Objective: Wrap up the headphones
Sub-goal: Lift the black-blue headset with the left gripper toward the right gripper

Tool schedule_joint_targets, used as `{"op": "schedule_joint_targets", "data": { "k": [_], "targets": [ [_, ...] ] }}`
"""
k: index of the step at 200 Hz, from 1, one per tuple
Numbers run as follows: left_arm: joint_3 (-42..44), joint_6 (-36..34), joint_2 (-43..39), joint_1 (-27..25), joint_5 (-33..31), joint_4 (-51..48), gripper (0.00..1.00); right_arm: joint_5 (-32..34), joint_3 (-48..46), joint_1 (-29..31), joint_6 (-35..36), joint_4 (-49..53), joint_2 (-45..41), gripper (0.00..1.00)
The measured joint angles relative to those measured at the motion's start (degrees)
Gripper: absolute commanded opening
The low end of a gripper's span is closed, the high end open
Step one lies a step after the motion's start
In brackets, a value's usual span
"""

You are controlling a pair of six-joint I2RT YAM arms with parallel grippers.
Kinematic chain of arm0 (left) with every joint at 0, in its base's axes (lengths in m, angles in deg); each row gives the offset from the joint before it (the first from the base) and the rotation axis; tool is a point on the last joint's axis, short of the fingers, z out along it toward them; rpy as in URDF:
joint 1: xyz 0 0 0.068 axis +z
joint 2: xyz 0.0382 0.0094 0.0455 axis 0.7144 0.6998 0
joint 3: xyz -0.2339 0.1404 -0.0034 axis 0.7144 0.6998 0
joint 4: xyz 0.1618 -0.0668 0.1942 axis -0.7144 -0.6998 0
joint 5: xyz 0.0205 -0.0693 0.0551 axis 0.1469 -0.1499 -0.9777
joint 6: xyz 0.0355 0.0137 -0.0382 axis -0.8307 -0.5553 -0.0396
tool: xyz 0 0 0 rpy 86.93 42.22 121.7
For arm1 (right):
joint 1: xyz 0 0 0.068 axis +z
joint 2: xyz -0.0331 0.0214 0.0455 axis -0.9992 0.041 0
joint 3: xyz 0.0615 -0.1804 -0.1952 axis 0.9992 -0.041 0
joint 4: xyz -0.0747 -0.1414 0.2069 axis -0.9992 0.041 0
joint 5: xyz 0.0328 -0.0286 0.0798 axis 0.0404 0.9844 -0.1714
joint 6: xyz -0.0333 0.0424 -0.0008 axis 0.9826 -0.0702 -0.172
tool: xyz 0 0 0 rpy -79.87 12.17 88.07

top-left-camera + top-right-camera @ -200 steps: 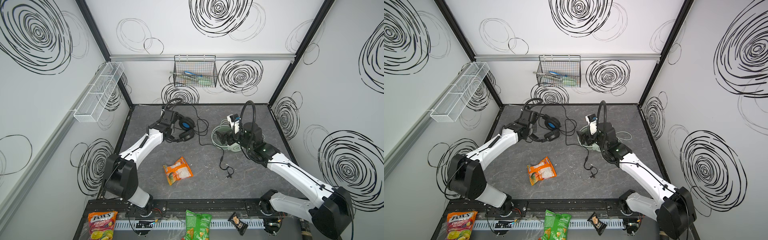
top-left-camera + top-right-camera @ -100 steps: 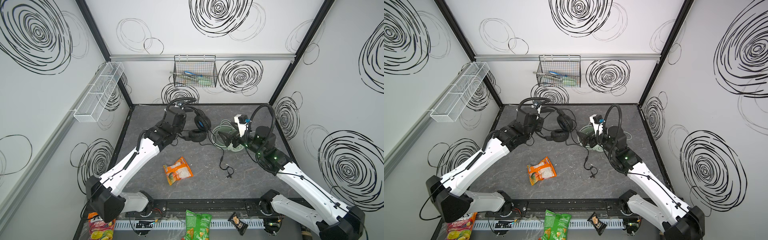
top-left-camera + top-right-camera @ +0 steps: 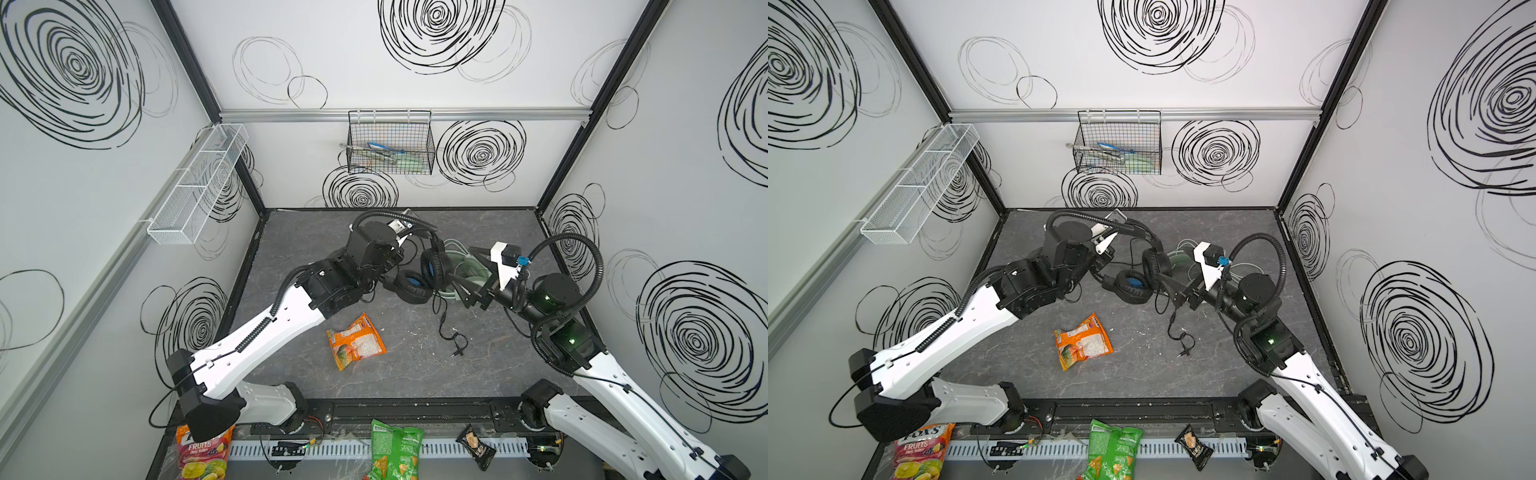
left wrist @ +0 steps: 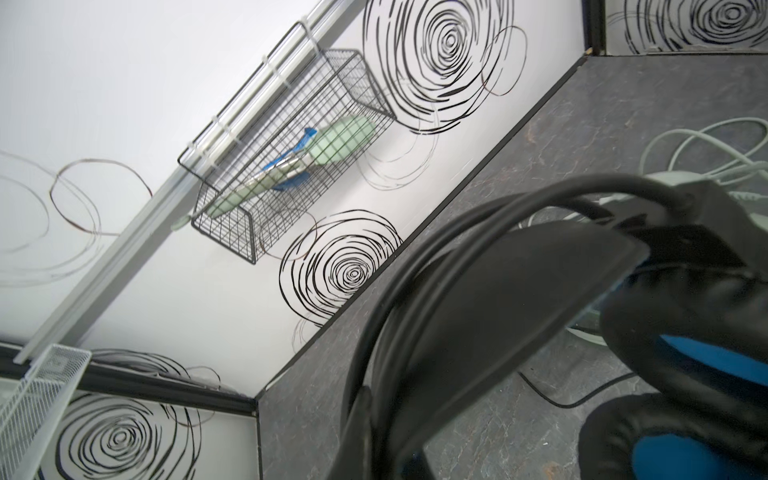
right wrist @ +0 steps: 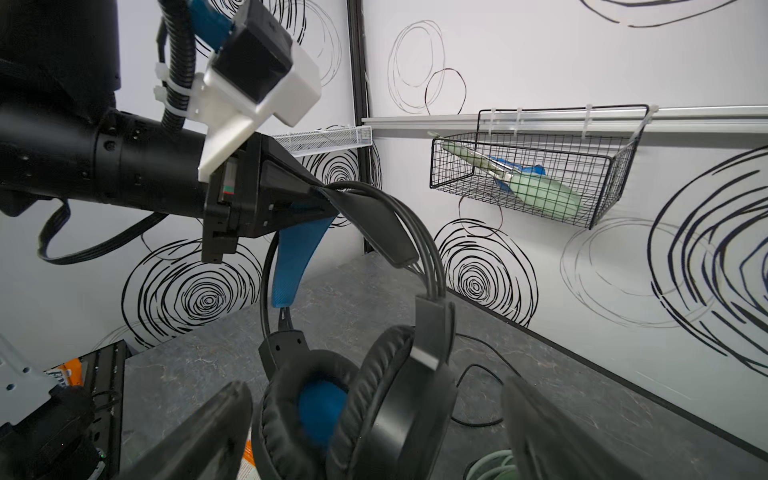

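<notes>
The left gripper (image 5: 326, 195) is clamped tight on the padded headband of the black headset (image 3: 430, 266), which hangs from that grip with its blue-lined earcups down, beyond the orange snack packet (image 3: 355, 341) toward the back wall and a little to the right of it in both top views. The right gripper (image 3: 460, 262) reaches in from farther right of the packet with its jaws spread wide and gripping nothing; in the right wrist view, both earcups show between the two open fingers (image 5: 208, 432), though whether either finger touches them cannot be told. Whether the lower earcup rests on the grey table (image 3: 415, 374) also cannot be told. The headset's thin black cable (image 3: 441, 320) trails down from the earcups across the table and ends in a plug (image 3: 457, 352) lying near the packet, on its right. The mint-green headset (image 3: 476, 270) lies on the table with its pale cable looped around it, farther from the packet than the black one and partly hidden behind the black earcups and the right gripper.
</notes>
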Motion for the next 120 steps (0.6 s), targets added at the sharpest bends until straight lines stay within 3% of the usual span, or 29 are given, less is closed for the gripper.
{"op": "schedule_joint_targets", "data": {
  "k": [58, 120],
  "targets": [
    [-1.6, -13.9, 1.2, -4.4, -5.6, 5.1, 0.0, -1.9, -1.4, 0.0, 1.7, -2.0, -1.6, 0.97],
    [-2.6, -18.8, -0.6, -6.3, -3.0, 5.0, 0.0, -5.4, -2.4, 0.0, 2.3, -4.0, -3.1, 0.97]
  ]
}}
